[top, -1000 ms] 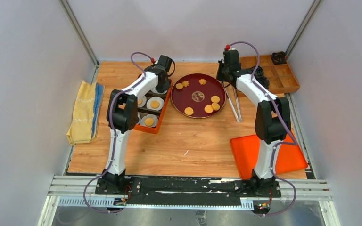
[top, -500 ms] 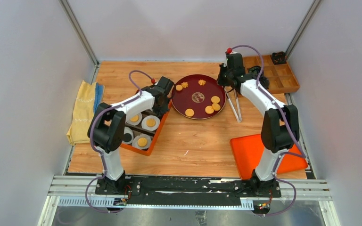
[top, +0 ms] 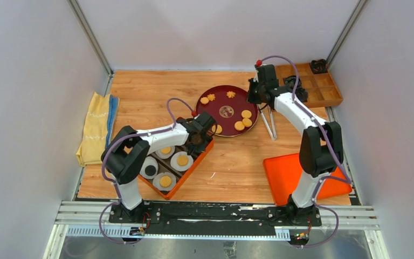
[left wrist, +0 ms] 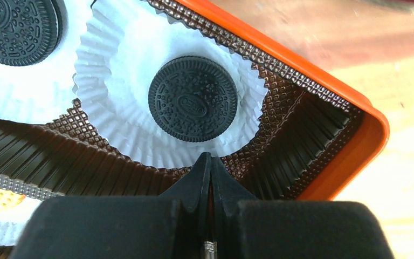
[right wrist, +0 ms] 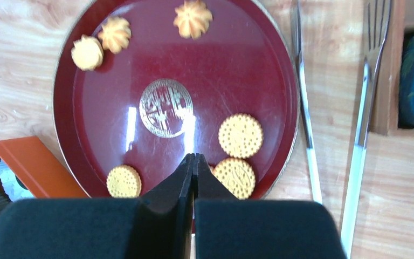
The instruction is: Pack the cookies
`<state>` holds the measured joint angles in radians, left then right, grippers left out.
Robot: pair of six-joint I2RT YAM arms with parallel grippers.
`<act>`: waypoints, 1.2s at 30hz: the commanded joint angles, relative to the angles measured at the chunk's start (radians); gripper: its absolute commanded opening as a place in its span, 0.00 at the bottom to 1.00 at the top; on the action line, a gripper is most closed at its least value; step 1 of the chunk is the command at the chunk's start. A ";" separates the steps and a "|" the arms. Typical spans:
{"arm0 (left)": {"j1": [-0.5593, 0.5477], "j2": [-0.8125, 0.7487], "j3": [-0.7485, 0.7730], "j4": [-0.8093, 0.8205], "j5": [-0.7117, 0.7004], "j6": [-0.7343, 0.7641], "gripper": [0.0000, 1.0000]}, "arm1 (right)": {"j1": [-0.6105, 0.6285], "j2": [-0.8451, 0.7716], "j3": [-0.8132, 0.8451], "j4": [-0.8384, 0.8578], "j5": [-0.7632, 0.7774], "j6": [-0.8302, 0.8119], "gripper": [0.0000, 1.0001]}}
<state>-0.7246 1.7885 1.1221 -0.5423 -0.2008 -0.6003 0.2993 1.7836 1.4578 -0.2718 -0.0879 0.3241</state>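
orange rectangular tin (left wrist: 312,73), near left, black and golden cookies (left wrist: 193,99) in white paper cups (left wrist: 113,65), more loose on dark red round plate (right wrist: 232,70); left gripper (left wrist: 210,162), right gripper (right wrist: 194,159) both pressed together; keep tin level, beside plate.

Robotics lab cell. Plain white panel walls (top: 210,32), metal corner posts (top: 89,35), wooden tabletop (top: 232,167), left arm (top: 156,135) and right arm (top: 296,110) bolted to aluminium rail (top: 350,216) at near edge.
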 commanded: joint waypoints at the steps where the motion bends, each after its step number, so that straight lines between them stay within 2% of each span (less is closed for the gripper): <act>1: -0.077 -0.032 -0.027 -0.001 0.033 -0.026 0.06 | 0.031 -0.051 -0.075 -0.115 -0.006 -0.003 0.00; 6: -0.171 -0.031 0.030 0.001 0.075 -0.005 0.06 | 0.060 -0.191 -0.230 -0.110 0.038 -0.011 0.00; 10: -0.229 -0.002 0.085 0.012 0.143 0.022 0.06 | 0.098 -0.303 -0.280 -0.222 0.063 -0.043 0.00; 14: -0.265 0.011 0.065 0.128 0.274 0.050 0.06 | 0.171 -0.440 -0.373 -0.295 0.087 -0.045 0.00; 16: -0.269 0.025 0.064 0.143 0.277 0.052 0.06 | 0.192 -0.511 -0.427 -0.329 0.087 -0.020 0.00; 19: -0.269 -0.001 0.053 0.143 0.189 0.048 0.05 | 0.227 -0.625 -0.503 -0.364 0.064 0.019 0.00; 22: -0.269 -0.118 0.039 0.101 0.046 0.032 0.04 | 0.309 -0.747 -0.568 -0.395 0.056 0.045 0.00; 25: -0.269 -0.313 0.023 0.012 -0.153 -0.017 0.04 | 0.393 -0.835 -0.606 -0.453 0.035 0.074 0.00; 29: -0.258 -0.565 0.044 -0.199 -0.497 -0.130 0.07 | 0.533 -0.895 -0.634 -0.515 0.004 0.079 0.00; 32: -0.199 -0.643 0.072 -0.439 -0.587 -0.244 0.06 | 0.654 -0.879 -0.634 -0.527 -0.026 0.089 0.00; 34: -0.159 -0.668 0.031 -0.499 -0.610 -0.301 0.06 | 0.744 -0.828 -0.620 -0.523 -0.037 0.088 0.00; 36: -0.074 -0.679 -0.034 -0.509 -0.568 -0.327 0.05 | 0.840 -0.747 -0.597 -0.507 -0.042 0.078 0.00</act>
<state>-0.8959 1.0786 1.1992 -0.8261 -0.6670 -0.7898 1.0004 0.9371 0.8402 -0.7425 -0.0875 0.3981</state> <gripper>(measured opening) 0.064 0.007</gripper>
